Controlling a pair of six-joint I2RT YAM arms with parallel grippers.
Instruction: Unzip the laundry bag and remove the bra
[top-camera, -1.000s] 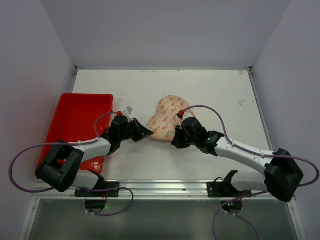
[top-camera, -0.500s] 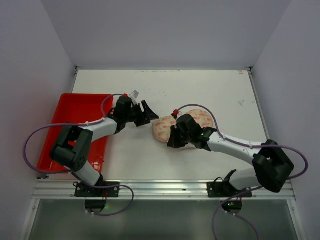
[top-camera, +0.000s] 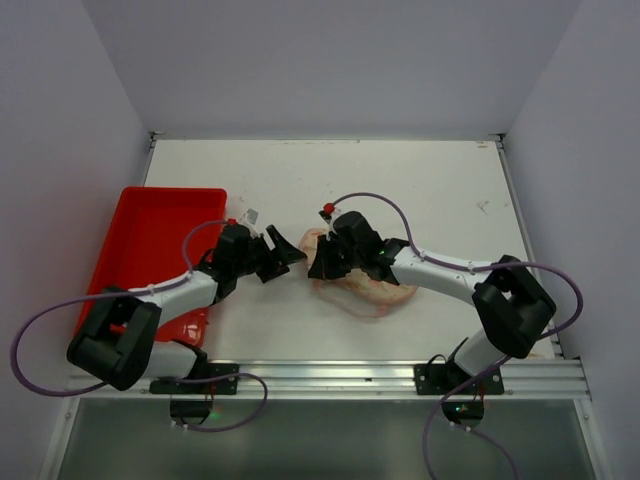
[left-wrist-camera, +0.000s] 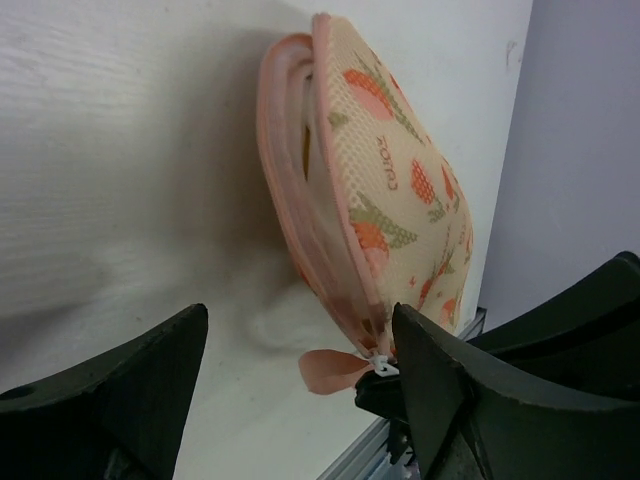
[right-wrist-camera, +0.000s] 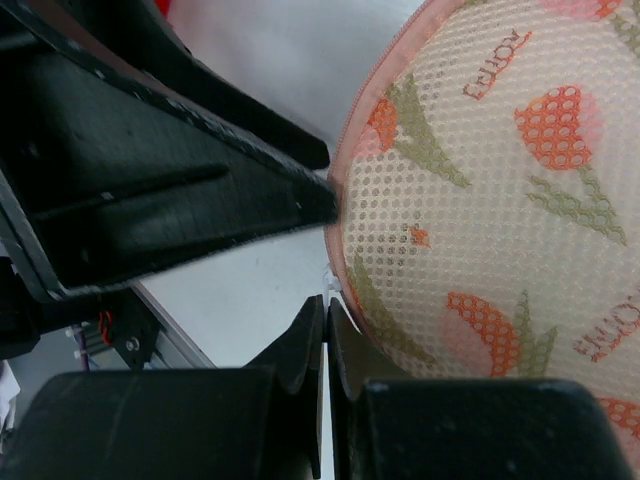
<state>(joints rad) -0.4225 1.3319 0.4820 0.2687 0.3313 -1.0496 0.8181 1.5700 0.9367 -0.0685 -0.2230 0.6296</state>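
The laundry bag (top-camera: 368, 282), a pale pink mesh pouch with orange and green print, lies at mid-table. In the left wrist view the laundry bag (left-wrist-camera: 400, 190) stands on edge with its pink zipper edge parted a little. My right gripper (top-camera: 320, 268) sits at the bag's left end, shut on the small white zipper pull (right-wrist-camera: 327, 298) beside the pink loop (left-wrist-camera: 325, 370). My left gripper (top-camera: 284, 254) hovers just left of that end, open, its fingers (left-wrist-camera: 130, 390) straddling the loop without touching anything. The bra is hidden.
A red tray (top-camera: 150, 240) lies along the table's left side, beside the left arm. The table's metal front rail (top-camera: 330, 372) runs below both arms. White side walls close in the table left and right.
My left gripper has opened and let go of the bag's end. The right gripper has travelled left along the bag's edge, and the bag has shifted toward the near right.
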